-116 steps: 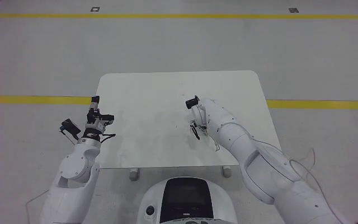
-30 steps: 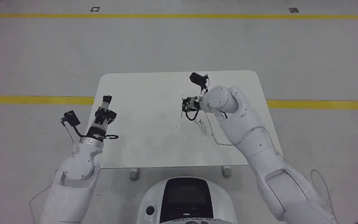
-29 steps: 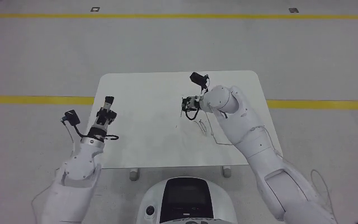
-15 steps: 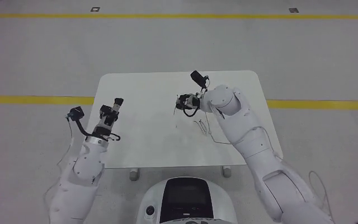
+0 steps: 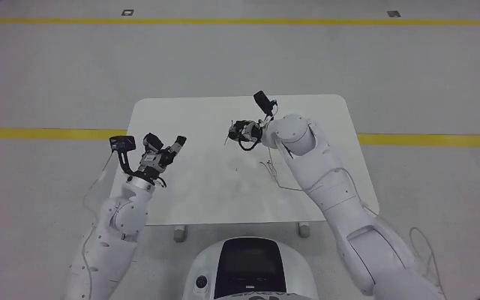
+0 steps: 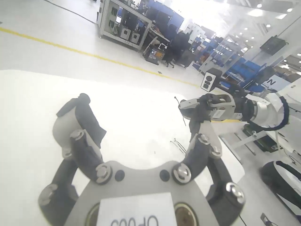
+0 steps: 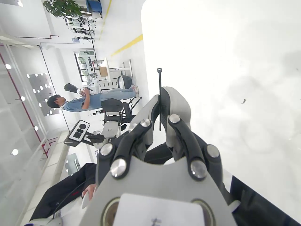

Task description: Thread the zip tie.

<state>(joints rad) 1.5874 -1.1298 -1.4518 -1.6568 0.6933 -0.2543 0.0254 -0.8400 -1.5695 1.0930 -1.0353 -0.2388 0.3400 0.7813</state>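
Over the white table (image 5: 202, 195), the left gripper (image 5: 169, 142), spread wide and empty, has swung toward the zip tie (image 7: 160, 88) pinched in the right gripper (image 7: 160, 109), likely readying the threading.

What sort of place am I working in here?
Most likely an industrial robotics lab or test hall. The white table stands on a pale open floor with yellow lines, and the left wrist view shows a metal equipment rack and blue shelving under bright ceiling lights.
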